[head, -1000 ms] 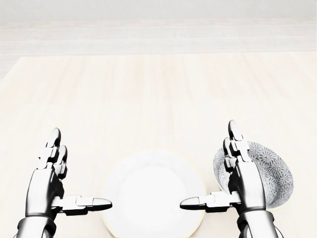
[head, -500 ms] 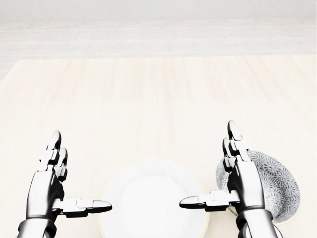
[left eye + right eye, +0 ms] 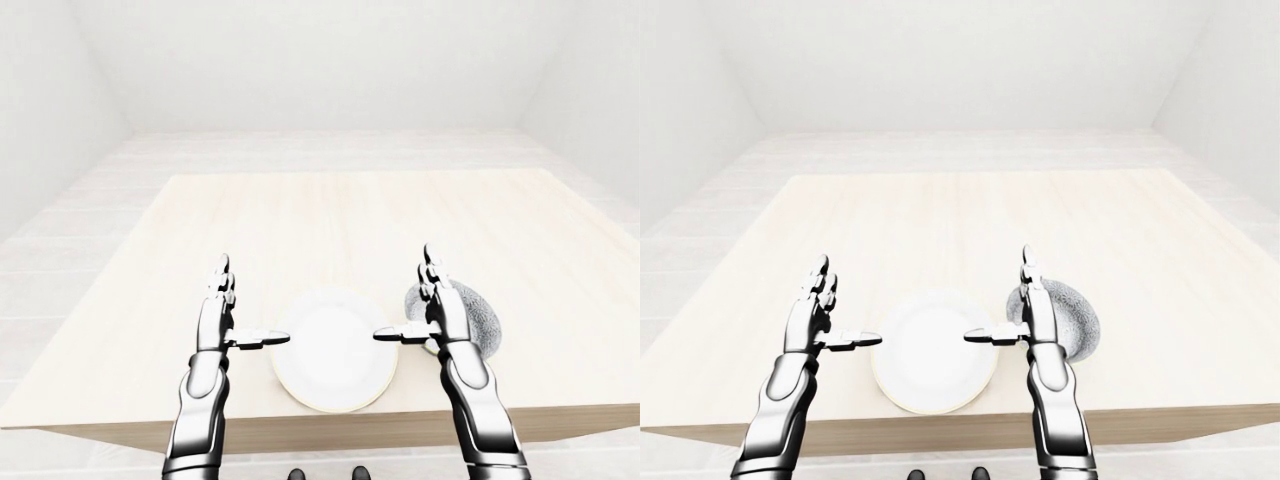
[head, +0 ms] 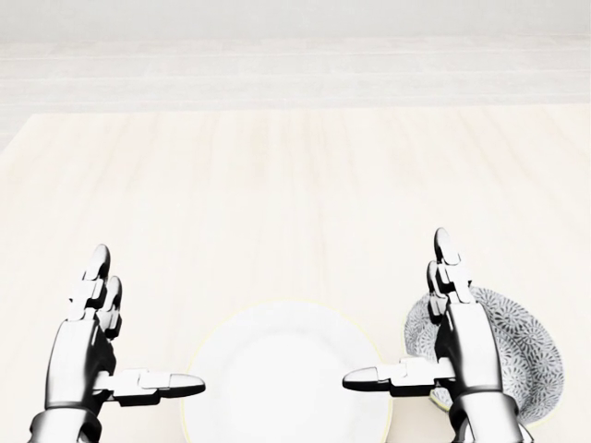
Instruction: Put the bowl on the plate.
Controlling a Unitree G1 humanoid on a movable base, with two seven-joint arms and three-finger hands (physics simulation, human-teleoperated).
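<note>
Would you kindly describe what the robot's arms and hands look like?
Both arms are glossy chrome-silver with black joints, built of rounded segmented shells. The left hand and right hand each carry several jointed metallic fingers and a thumb with rounded tips. No cables, markings or sleeves show.

Setting: a bare simulated test room. Plain white walls [image 3: 330, 60] close the left-eye view from 10 through 2 o'clock, and a pale plank floor [image 3: 60, 250] surrounds a single light-wood table [image 3: 350, 220]. Tableware at the table's 6 o'clock edge gives a dining character: a white plate [image 3: 335, 350], with a grey patterned bowl [image 3: 478, 318] just beside it at 3 o'clock.
</note>
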